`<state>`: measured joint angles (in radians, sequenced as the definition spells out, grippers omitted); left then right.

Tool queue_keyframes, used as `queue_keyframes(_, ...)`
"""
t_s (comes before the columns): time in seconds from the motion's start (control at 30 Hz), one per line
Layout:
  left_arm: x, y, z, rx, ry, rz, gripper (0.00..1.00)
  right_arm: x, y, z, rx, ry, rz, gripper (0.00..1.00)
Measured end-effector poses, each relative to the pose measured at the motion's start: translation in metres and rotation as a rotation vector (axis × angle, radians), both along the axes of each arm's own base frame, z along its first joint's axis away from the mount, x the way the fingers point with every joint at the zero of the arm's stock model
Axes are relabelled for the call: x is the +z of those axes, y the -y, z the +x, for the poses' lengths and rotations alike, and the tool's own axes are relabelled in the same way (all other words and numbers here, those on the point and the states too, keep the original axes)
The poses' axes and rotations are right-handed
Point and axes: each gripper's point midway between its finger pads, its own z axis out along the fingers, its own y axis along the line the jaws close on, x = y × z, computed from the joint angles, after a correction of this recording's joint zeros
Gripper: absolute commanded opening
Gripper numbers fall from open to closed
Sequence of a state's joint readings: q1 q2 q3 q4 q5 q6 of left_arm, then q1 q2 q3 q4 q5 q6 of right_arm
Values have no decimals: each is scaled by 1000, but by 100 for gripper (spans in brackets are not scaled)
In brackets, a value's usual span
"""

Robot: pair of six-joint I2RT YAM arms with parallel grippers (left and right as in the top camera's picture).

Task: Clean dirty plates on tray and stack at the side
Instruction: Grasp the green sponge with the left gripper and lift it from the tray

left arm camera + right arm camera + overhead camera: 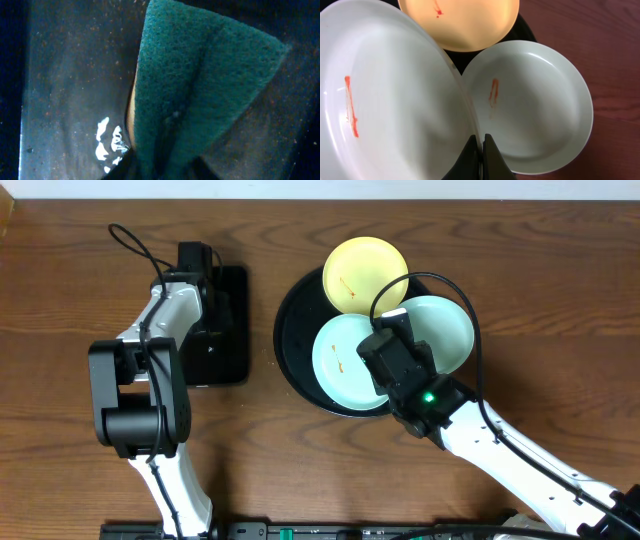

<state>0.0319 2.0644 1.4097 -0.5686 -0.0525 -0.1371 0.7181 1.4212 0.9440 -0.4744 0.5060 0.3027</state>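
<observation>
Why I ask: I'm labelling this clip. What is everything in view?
Yellow plate: one, yellow, far side of the round tray.
Teal plates: two, teal, near side of the round tray, left and right.
Smears: one on each plate, orange-red.
Round tray: one, black, right half of the table.
Rectangular tray: one, black, left of the round tray.
Sponge: one, green, over the rectangular tray.
Table: one, brown wood.
Left pincer: one, black, shut on the sponge.
Right pincer: one, black, shut on the left teal plate's rim.
</observation>
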Motion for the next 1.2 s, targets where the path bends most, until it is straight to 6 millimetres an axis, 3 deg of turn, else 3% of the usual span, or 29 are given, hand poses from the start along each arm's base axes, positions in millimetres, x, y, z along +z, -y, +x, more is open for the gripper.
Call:
queue_keyframes(0.07,0,0,0,-3,-1,0,8,0,0,0,0,0,0,1)
queue_keyframes(0.1,0,0,-1,-3,-3,1,17,0,0,0,0,0,0,1)
queue_keyframes(0.13,0,0,-1,-3,-3,1,54,0,0,0,0,0,0,1)
queue_keyframes(0.17,0,0,-1,-5,-4,1,72,0,0,0,0,0,0,1)
queue_keyframes(0.2,0,0,-1,-10,-6,2,75,0,0,0,0,0,0,1)
queue_keyframes(0.3,0,0,2,-6,6,1,77,0,0,0,0,0,0,1)
queue_keyframes(0.7,19,-1,49,-3,214,7,76,0,0,0,0,-1,0,1)
queue_keyframes(0.73,19,-1,50,-3,218,7,58,0,0,0,0,-1,0,1)
queue_keyframes(0.77,19,-1,51,-3,223,8,32,0,0,0,0,-1,0,1)
queue_keyframes(0.83,16,-1,51,-3,219,8,14,0,0,0,0,-1,0,1)
queue_keyframes(0.9,16,-2,52,1,223,11,10,0,0,0,0,-1,0,1)
queue_keyframes(0.93,16,-3,52,-2,223,12,11,0,0,0,0,-1,0,1)
queue_keyframes(1.0,16,-3,52,-3,222,13,69,0,0,0,0,-1,0,1)
queue_keyframes(1.03,16,-3,52,-7,222,15,79,0,0,0,0,-1,0,1)
queue_keyframes(1.2,9,-3,42,-4,175,10,80,0,0,0,0,-2,-1,1)
